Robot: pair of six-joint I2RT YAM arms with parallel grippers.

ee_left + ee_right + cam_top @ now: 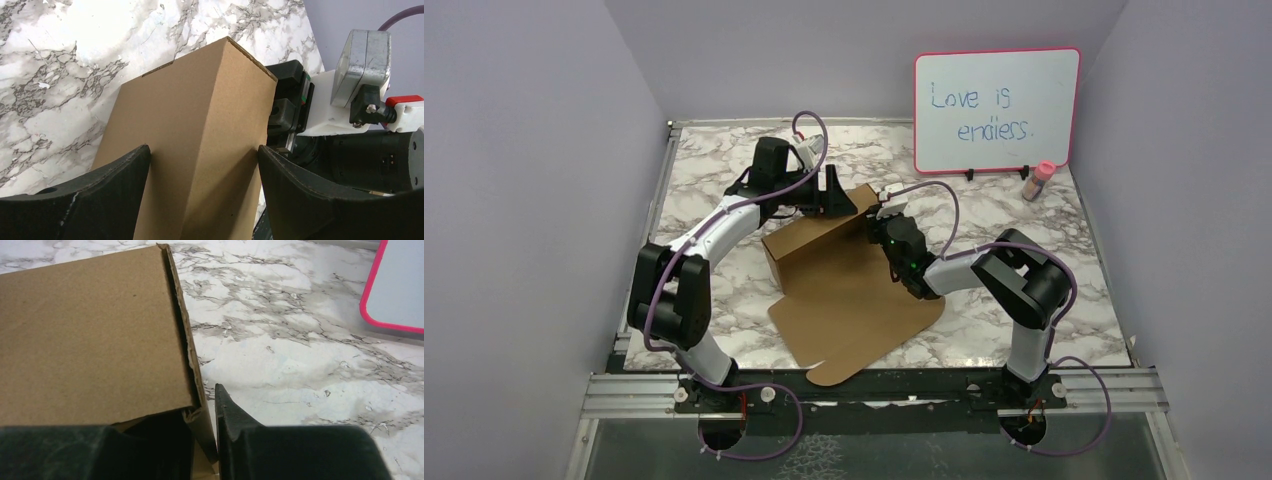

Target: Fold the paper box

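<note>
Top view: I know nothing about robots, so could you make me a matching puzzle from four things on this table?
1 paper box
2 whiteboard
3 small bottle
4 right gripper

A pink frame, handwriting
B opening around a cardboard edge
C brown, partly folded
D pink cap, beside the whiteboard

Pairs: 1-C, 2-A, 3-D, 4-B

The paper box (844, 290) is plain brown corrugated cardboard, matt and slightly fibrous, its cut edges ragged. The table (714, 170) top looks like smooth white-and-grey marble with a faint sheen. The left gripper (203, 150) has fingers (100, 200) of matt black, faintly grainy plastic. The whiteboard (996, 105) is glossy white in a pink plastic frame
</note>
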